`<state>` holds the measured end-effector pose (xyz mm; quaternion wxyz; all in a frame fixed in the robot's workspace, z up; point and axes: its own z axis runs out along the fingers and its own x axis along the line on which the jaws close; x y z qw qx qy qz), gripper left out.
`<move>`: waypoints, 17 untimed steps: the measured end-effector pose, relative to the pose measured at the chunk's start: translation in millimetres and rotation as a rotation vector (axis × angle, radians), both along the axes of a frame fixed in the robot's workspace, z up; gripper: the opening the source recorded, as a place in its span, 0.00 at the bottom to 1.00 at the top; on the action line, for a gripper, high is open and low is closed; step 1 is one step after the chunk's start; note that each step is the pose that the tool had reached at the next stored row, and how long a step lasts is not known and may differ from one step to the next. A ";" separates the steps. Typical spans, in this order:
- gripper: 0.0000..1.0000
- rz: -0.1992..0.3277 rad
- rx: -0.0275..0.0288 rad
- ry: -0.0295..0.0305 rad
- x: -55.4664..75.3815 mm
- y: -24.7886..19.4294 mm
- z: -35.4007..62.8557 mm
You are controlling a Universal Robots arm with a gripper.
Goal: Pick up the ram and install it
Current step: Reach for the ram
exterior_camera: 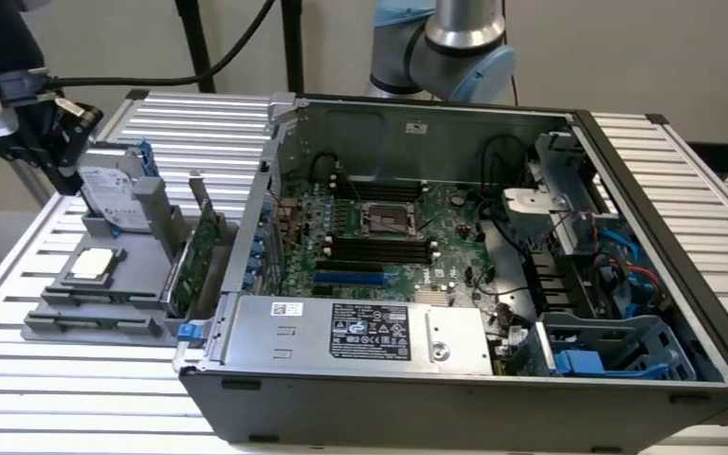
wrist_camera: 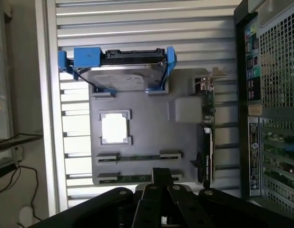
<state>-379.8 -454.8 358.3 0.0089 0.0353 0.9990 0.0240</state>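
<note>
An open computer case (exterior_camera: 465, 403) sits on the slatted metal counter (exterior_camera: 73, 403) with its motherboard (exterior_camera: 453, 218) exposed. A silver power supply (exterior_camera: 352, 327) runs along the near wall, and a blue drive cage (exterior_camera: 610, 346) fills the corner at the exterior view's right. Beside the case, a grey tray (exterior_camera: 92, 322) holds a square silver processor chip (exterior_camera: 94, 265), an upright hard drive (exterior_camera: 111, 194) in a blue bracket, and a green expansion card (exterior_camera: 193, 261) on edge, nearest the case.

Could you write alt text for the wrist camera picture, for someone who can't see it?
The black gripper hangs above a grey parts holder that carries two thin ram sticks, a square silver processor chip, a hard drive in a blue frame and an upright expansion card. A computer case stands beside it.
</note>
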 end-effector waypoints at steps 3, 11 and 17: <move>0.00 0.000 0.0000 0.0017 -4.4 -6.9 -1.6; 0.00 0.000 0.0000 0.0072 -14.3 -23.5 -6.4; 0.00 0.000 -0.0001 0.0072 -17.6 -24.1 -7.3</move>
